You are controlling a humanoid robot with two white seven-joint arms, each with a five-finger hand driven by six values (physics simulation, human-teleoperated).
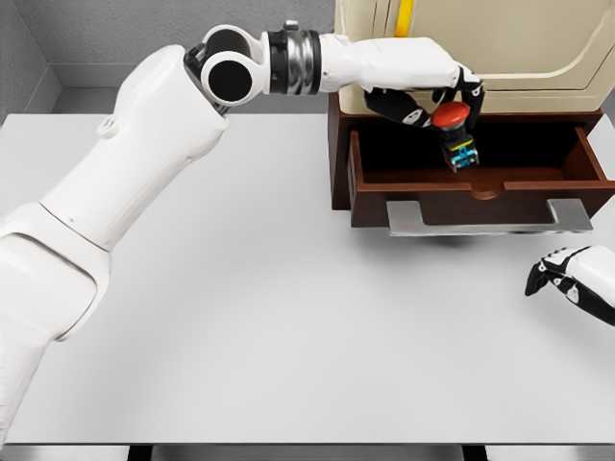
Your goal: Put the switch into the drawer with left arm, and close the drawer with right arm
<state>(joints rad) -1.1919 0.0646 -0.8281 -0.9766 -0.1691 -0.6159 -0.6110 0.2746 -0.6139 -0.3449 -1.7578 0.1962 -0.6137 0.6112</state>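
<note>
The switch [455, 134], a red push-button head on a black body with blue and yellow parts, hangs tilted over the open brown wooden drawer [370, 178]. My left hand [437, 91] reaches in from the upper left and is shut on the switch's red head, above the drawer's middle. The drawer is pulled out toward me, with a grey metal handle [490, 219] on its front. My right hand [567, 279] hovers low at the right edge over the table, below and right of the handle, fingers relaxed and holding nothing.
A cream-coloured cabinet body [519, 43] with a yellow stripe sits on top of the drawer unit at the back right. The white table [240, 317] spreads in front. My left arm crosses the upper left of the table.
</note>
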